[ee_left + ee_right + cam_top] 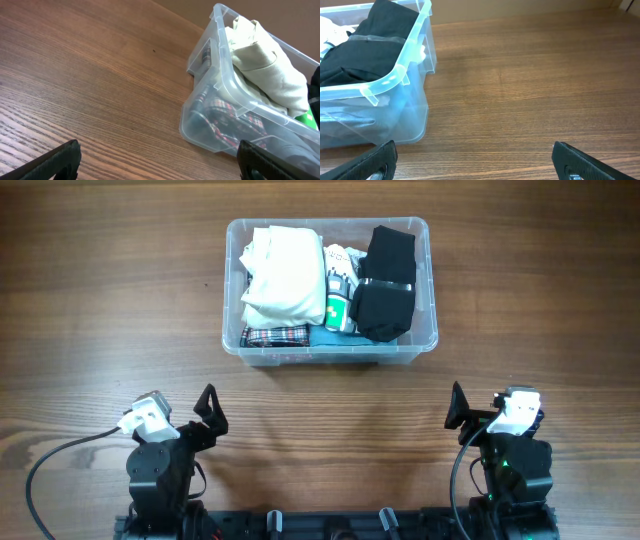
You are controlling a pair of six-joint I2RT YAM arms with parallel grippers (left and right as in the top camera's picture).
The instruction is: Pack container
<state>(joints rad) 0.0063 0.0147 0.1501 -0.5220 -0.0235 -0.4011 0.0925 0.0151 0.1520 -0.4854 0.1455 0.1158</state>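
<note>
The clear plastic container sits at the table's far middle, filled with folded cream cloth, black cloth, plaid fabric and a green-and-white item. It shows in the left wrist view and the right wrist view. My left gripper is open and empty near the front left, well short of the container; overhead it is at the lower left. My right gripper is open and empty at the front right.
The wooden table spreads around the container. A black cable loops at the front left beside the left arm's base.
</note>
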